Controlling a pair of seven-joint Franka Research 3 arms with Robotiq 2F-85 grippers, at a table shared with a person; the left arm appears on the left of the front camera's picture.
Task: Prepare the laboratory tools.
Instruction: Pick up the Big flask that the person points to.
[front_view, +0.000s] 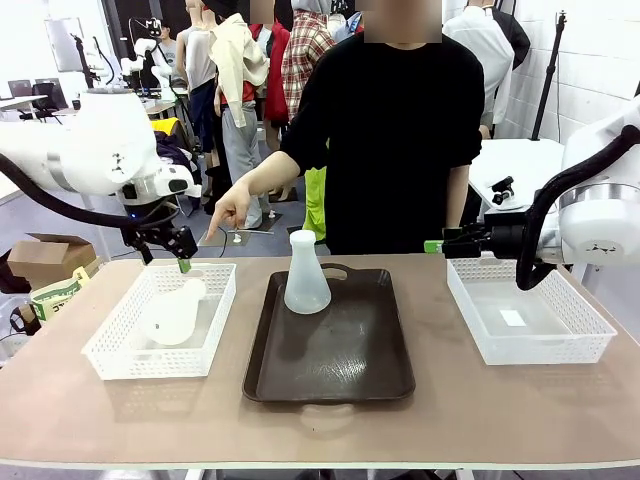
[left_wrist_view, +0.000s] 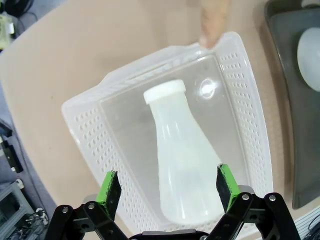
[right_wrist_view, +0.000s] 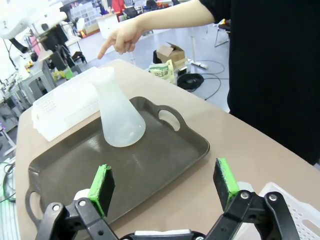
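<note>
1. Lying flask (front_view: 172, 312): frosted white, on its side in the left basket (front_view: 110, 365), neck toward 1 o'clock in the front view.
2. Upright flask (front_view: 306, 275): frosted white, standing on the brown tray (front_view: 330, 375) at its 12 o'clock end, near the handle cut-out.
3. Left gripper (front_view: 166, 256): jaws wide, holding nothing, hovering over the left basket's far rim. In the wrist view, green pads either side of the lying flask, clear of it.
4. Right gripper (front_view: 438, 242): jaws wide, empty, above the far corner of the right basket (front_view: 590, 350), pointing toward 9 o'clock.
5. Person's hand (front_view: 232, 210): index finger pointing down at the left basket's far rim, not touching it.
6. Baskets at 9 and 3 o'clock of the tray, all on the tan table (front_view: 450, 420).
</note>
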